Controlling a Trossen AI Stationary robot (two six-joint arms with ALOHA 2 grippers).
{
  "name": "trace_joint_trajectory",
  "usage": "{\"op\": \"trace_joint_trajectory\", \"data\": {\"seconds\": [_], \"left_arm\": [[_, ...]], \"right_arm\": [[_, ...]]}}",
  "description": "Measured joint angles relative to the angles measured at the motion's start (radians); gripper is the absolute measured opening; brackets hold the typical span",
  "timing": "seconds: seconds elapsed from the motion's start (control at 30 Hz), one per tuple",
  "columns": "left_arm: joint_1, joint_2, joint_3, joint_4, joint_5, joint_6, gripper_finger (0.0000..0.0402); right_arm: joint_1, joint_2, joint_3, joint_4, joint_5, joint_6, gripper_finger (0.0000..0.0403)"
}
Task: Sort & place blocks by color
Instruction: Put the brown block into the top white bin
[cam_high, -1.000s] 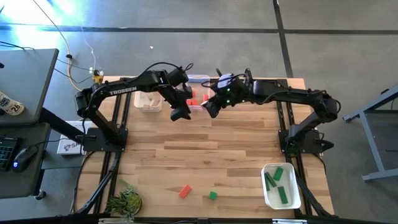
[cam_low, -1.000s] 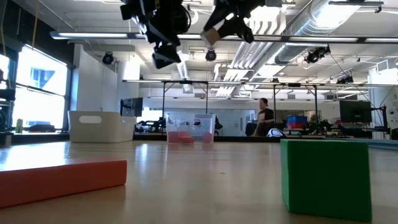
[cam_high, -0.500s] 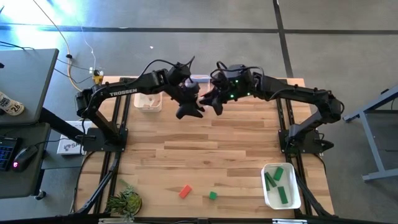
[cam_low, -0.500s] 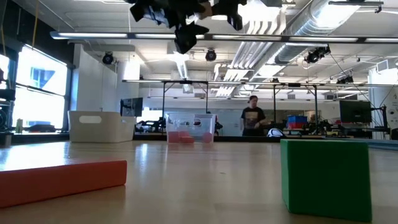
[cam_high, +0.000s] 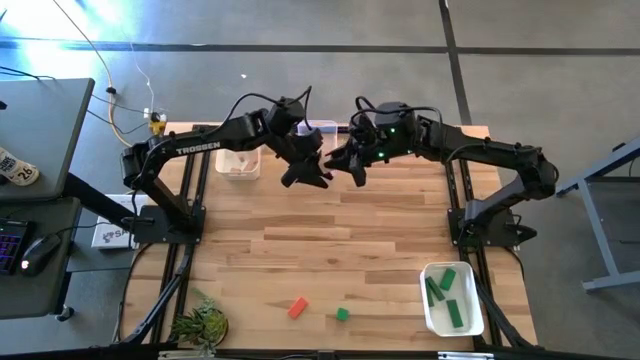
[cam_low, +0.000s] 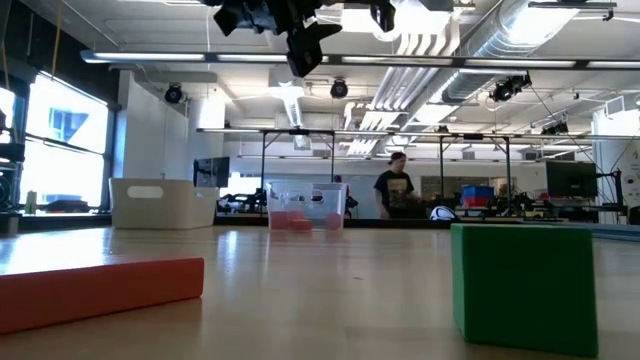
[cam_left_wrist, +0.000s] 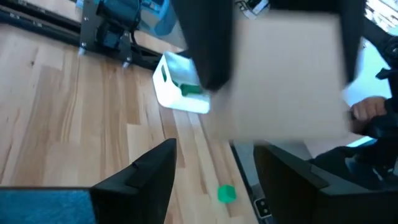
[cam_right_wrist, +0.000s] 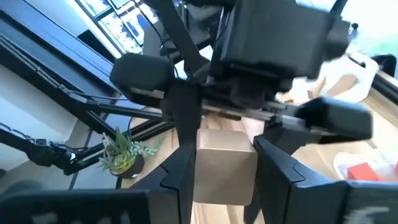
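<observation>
A plain light-wood block (cam_right_wrist: 225, 167) sits between the fingers of my right gripper (cam_high: 352, 167), high above the far middle of the table. My left gripper (cam_high: 310, 172) faces it at close range, open. In the left wrist view the block (cam_left_wrist: 286, 74) shows just beyond my own spread fingers (cam_left_wrist: 143, 180). I cannot tell whether the left gripper touches the block. A red-orange bar (cam_high: 297, 307) and a green cube (cam_high: 342, 314) lie flat on the table near its front edge. My right gripper pinches the wood block by two opposite sides (cam_right_wrist: 202, 168) between its two fingers. The fingers come from the table's right side. The block is lifted clear, high above the table.
A white tub (cam_high: 452, 298) with green blocks stands at the near right. A clear tub (cam_low: 306, 208) with red blocks and a white tub (cam_high: 238, 163) stand at the far edge. A small plant (cam_high: 200, 325) is at the near left. A person (cam_low: 392, 190) walks in the room behind.
My left gripper has gone up and toward the table's right, close to my right gripper. My right gripper has risen with the wood block, still shut on it.
</observation>
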Motion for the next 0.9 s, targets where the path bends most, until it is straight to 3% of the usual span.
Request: {"op": "trace_joint_trajectory", "data": {"seconds": [0.6,0.9], "left_arm": [[0.0,0.0,0.0,0.073,-0.004,-0.079,0.0198],[0.0,0.0,0.0,0.077,-0.007,-0.077,0.0129]], "right_arm": [[0.057,0.006,0.0,-0.084,0.106,0.029,0.0106],[0.057,0.006,0.0,-0.084,0.103,0.032,0.0106]]}}
